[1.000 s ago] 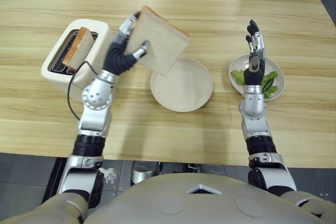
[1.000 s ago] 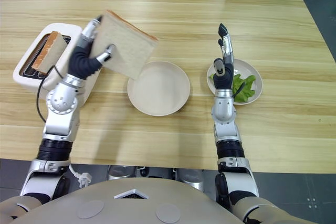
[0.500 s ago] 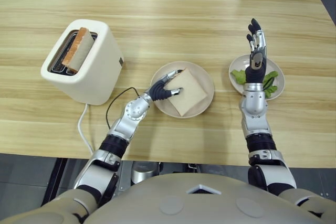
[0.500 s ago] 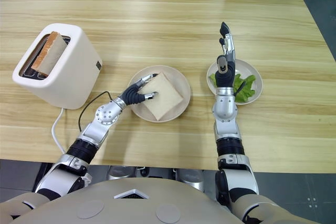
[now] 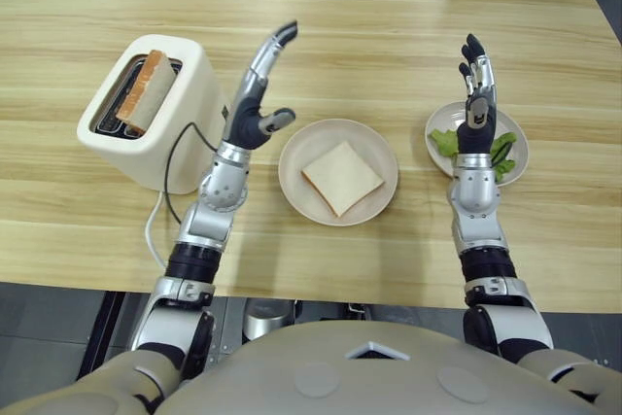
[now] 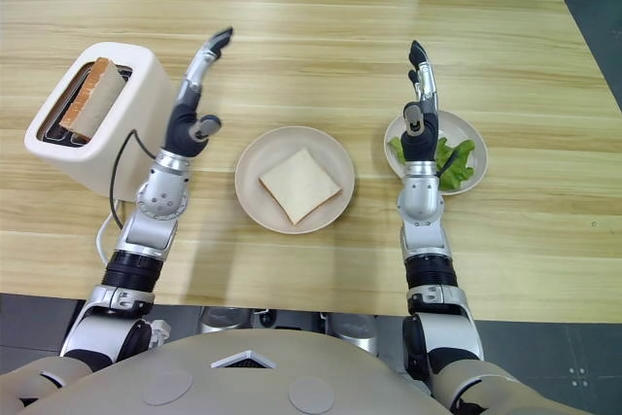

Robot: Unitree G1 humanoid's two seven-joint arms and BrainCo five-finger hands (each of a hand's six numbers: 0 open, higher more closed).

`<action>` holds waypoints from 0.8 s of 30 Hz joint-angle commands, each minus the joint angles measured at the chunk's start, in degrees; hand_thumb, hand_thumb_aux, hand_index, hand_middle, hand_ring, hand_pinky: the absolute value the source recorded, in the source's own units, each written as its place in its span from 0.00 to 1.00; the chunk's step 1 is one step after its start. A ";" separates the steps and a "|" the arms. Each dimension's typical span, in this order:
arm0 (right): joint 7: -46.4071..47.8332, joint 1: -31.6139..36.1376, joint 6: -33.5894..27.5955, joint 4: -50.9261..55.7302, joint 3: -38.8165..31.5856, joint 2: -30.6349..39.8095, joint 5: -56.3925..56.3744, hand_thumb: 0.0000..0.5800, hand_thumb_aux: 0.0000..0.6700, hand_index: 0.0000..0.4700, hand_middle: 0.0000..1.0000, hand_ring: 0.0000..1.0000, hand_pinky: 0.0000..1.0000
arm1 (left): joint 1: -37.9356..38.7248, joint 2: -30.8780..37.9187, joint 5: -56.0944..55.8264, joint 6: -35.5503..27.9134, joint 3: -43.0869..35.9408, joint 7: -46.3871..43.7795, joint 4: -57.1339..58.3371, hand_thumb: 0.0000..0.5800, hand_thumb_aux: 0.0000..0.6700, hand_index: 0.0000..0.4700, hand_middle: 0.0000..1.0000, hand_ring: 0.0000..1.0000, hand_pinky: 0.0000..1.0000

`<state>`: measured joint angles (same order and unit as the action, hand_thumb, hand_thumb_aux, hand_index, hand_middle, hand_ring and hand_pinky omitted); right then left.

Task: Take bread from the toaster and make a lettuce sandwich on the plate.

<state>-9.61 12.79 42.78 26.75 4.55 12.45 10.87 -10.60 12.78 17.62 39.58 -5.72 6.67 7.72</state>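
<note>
We are judging the bread slice (image 5: 341, 177), lying flat on the plate (image 5: 288, 157) by the table's (image 5: 389, 7) near edge, as light, soft and crushable. The second slice (image 5: 144, 92), standing in the toaster (image 5: 180, 138) toward the left edge, is wanting a gentle pinch at its crust. Limp lettuce (image 6: 459, 160) is sitting rightward. The left hand (image 5: 255, 109) and right hand (image 5: 475, 104) are hovering open, holding nothing.

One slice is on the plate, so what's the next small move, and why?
Probably lower the right robot hand onto the lettuce and pick up a leaf: it hangs open right above that dish, and the bread slice lies bare on the plate.
</note>
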 commanded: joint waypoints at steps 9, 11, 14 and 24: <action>-7.29 2.48 -15.58 8.81 -6.88 26.69 30.49 0.00 0.00 0.00 0.00 0.00 0.00 | 5.84 1.92 -1.18 1.98 5.74 -0.26 -9.61 0.00 0.00 0.00 0.00 0.00 0.00; -8.49 2.92 -19.42 11.76 -10.66 30.05 35.97 0.00 0.00 0.00 0.00 0.00 0.00 | 6.11 2.31 -2.11 1.91 6.71 -0.23 -9.31 0.00 0.00 0.00 0.00 0.00 0.00; -9.45 3.35 -22.67 15.06 -14.63 32.88 39.79 0.00 0.00 0.00 0.00 0.00 0.00 | 5.75 2.79 -3.39 1.49 8.30 -0.54 -9.79 0.00 0.00 0.00 0.00 0.00 0.00; -9.81 7.88 -25.31 24.47 -25.40 31.25 43.59 0.00 0.00 0.00 0.00 0.00 0.00 | 4.79 3.36 -6.09 0.80 11.45 -2.42 -10.78 0.00 0.00 0.00 0.00 0.00 0.00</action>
<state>-19.04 20.12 18.14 49.13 -18.74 44.31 53.33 -5.98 15.59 12.52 41.22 5.29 4.98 -2.54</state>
